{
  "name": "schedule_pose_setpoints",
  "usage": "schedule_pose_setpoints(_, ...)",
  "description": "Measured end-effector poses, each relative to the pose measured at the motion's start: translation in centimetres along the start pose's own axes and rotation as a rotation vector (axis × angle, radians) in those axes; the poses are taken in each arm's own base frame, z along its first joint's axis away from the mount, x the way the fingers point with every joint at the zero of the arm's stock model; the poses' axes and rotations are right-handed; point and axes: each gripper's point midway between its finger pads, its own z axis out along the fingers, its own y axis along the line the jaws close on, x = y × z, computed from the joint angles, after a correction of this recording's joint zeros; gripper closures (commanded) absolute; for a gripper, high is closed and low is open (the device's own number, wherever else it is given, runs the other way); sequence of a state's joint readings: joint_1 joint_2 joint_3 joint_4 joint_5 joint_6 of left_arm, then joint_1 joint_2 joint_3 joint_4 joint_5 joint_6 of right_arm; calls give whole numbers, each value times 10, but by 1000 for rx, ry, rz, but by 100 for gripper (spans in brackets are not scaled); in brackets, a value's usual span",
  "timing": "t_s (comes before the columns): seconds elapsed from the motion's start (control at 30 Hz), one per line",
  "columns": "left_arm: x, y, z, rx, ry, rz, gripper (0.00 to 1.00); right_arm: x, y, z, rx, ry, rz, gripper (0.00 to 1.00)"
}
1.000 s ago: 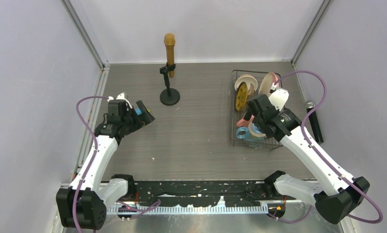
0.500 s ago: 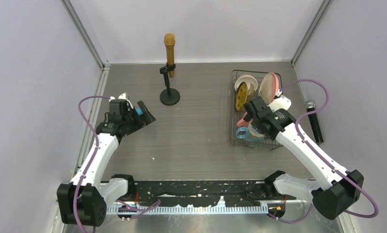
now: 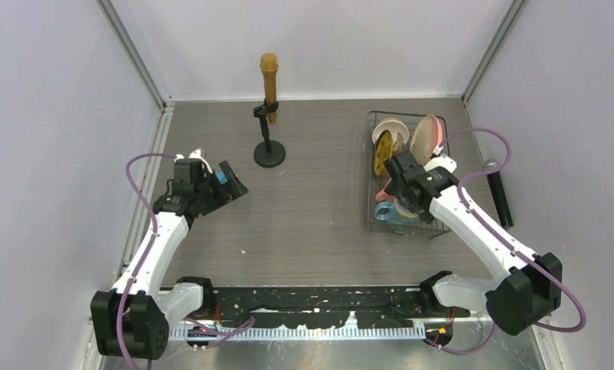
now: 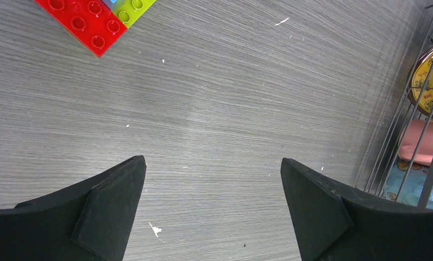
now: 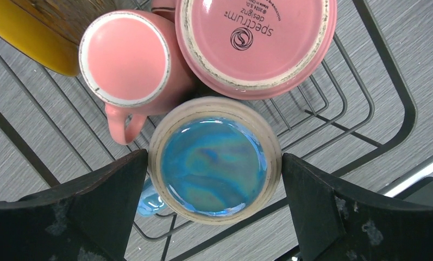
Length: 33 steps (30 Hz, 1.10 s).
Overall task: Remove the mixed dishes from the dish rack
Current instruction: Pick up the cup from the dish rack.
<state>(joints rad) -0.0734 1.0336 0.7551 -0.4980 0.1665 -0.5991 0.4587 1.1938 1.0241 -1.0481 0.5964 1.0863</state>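
The black wire dish rack (image 3: 373, 196) stands at the right and holds the dishes. A white bowl (image 3: 388, 129), a large pink-cream plate (image 3: 425, 132) and a small yellow plate (image 3: 382, 154) stand at its far end. My right gripper (image 5: 214, 159) is open above the near end. Its fingers (image 5: 105, 190) flank an upside-down mug with a blue base (image 5: 214, 147) and blue handle (image 5: 149, 202), close to its sides. A pink mug (image 5: 128, 60) and a second pink mug (image 5: 255, 38), both upside down, sit just beyond. My left gripper (image 4: 213, 161) is open and empty over bare table.
A microphone stand (image 3: 269, 150) with an orange microphone stands at the back centre. A black microphone (image 3: 498, 193) lies right of the rack. Red (image 4: 86, 22) and green (image 4: 135, 5) toy blocks lie ahead of the left gripper. The rack's wires (image 4: 420, 109) show at that view's right edge.
My right arm has come down and turned a little over the mugs at the rack's near end. The left arm has hardly moved.
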Motion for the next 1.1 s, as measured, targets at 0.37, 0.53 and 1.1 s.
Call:
schedule_pose_setpoints(0.37,0,0,0,3,1,1,1,5,-2,8,1,31,23,1)
schedule_pose_setpoints(0.53,-1,-1,0,7,-5,2,1,7,-1,12,8,36,24,1)
schedule_pose_setpoints(1.1,0,0,1,5,-3,1,1,20,-3,35,50,68,19,1)
